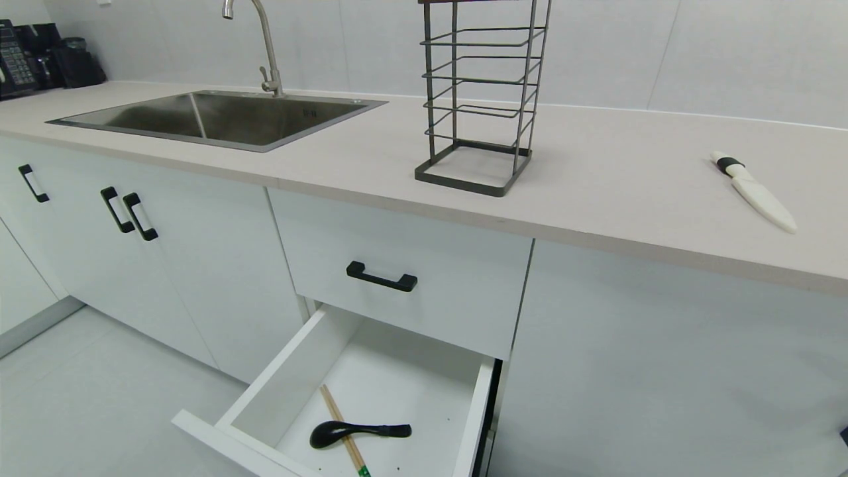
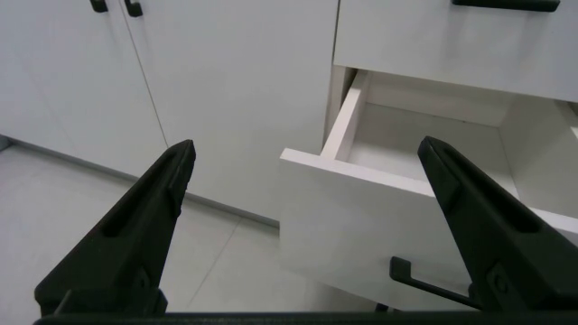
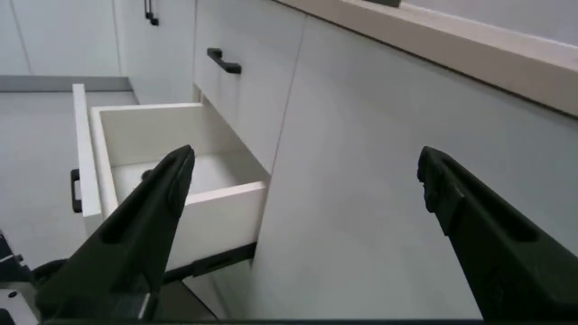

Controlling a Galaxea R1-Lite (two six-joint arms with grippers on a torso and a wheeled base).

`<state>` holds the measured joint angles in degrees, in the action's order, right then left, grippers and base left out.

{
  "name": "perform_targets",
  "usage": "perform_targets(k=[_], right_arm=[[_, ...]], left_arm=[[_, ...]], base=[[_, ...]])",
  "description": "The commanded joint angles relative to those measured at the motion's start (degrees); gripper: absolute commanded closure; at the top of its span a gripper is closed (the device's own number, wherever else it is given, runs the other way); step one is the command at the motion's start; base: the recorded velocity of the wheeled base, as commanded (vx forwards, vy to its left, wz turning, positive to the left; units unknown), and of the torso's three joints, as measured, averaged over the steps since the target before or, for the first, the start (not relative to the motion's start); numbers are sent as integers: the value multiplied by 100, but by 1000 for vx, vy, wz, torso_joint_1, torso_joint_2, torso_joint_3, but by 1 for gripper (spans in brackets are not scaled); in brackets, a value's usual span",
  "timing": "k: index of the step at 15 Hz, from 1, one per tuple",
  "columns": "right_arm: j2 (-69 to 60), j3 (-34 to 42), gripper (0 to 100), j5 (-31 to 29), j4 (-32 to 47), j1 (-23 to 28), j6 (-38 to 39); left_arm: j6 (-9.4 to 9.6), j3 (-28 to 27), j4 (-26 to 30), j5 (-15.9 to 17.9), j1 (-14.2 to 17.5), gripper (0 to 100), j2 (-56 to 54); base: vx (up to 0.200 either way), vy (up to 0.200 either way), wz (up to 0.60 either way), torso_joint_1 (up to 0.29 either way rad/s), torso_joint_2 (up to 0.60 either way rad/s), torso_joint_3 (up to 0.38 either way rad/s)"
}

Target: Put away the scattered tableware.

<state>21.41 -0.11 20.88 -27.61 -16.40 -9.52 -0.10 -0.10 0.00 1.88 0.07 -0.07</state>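
We see the white knife (image 1: 755, 192), with its black band, lying flat on the countertop (image 1: 596, 199) near the right end, about midway between the front edge and the wall. It is well apart from the wire rack (image 1: 458, 184), which stands upright around the middle of the countertop. The sink (image 1: 159, 116) is set into the left part of the countertop, with the faucet (image 1: 265, 46) at its back edge.

Below the countertop, under the rack, the upper drawer is shut and shows its black handle (image 1: 381, 277). The lower drawer (image 1: 411, 384) is pulled out. Inside it, near the front edge, lie a black spoon (image 1: 358, 432) and a pair of chopsticks (image 1: 333, 407). The two cross each other, the spoon's handle pointing toward the drawer's right wall and the chopsticks running from the middle of the floor toward the front.

We see the left gripper (image 2: 307, 149) with its fingers spread wide and holding nothing, in front of the pulled-out drawer's front panel. The right gripper (image 3: 307, 155) is also spread wide with nothing between its fingers, off to the drawer's right side beside the plain cabinet front.
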Motion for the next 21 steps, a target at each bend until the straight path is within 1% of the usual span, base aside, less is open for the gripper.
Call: perform_targets(k=[1,3,4,5,6,7,9,10,12,13,18,19,20,21], right_arm=[[-1587,2,0,-128,784,348,29],[-1569,11,0,-497,810,655,486],[-1569,11,0,-577,1118,708,539],[-1569,11,0,-761,1214,717,592],[-1569,11,0,-1078,1258,717,636],[-1569,11,0,-1842,1689,743,855],[-1569,11,0,-2352,2700,752,978],[-1569,-15,0,-2387,2893,849,996],[-1569,-15,0,-2387,2831,1033,996],[-1569,-7,0,-2387,2831,1051,996],[-1569,-7,0,-2396,2823,1060,1005],[-1596,-7,0,-2396,2823,1402,996],[-1772,2,0,-2387,2805,1754,970],[-1947,2,0,-2369,2796,1701,978]], left_arm=[[-8,1,0,-3,1,0,7],[-8,1,0,-3,1,0,7],[-17,1,0,-3,1,0,7],[-34,1,-9,-12,1,0,7],[-52,1,-9,-21,1,0,7],[-78,1,-18,-30,1,0,7],[-87,1,-9,-30,1,0,7],[-96,1,-18,-91,1,0,7],[-184,1,-35,-249,1,0,7],[-184,1,-26,-240,1,0,7],[-122,1,-18,-82,1,0,7],[1,-34,-176,94,1,0,7],[-96,-658,-844,155,10,0,7],[-122,-1133,-967,208,28,0,209]], base=[[0,0,0,0,0,0],[0,0,0,0,0,0],[0,0,0,0,0,0],[0,0,0,0,0,0],[0,0,0,0,0,0],[0,0,0,0,0,0],[0,0,0,0,0,0],[0,0,0,0,0,0],[0,0,0,0,0,0],[0,0,0,0,0,0],[0,0,0,0,0,0],[0,0,0,0,0,0],[0,0,0,0,0,0],[0,0,0,0,0,0]])
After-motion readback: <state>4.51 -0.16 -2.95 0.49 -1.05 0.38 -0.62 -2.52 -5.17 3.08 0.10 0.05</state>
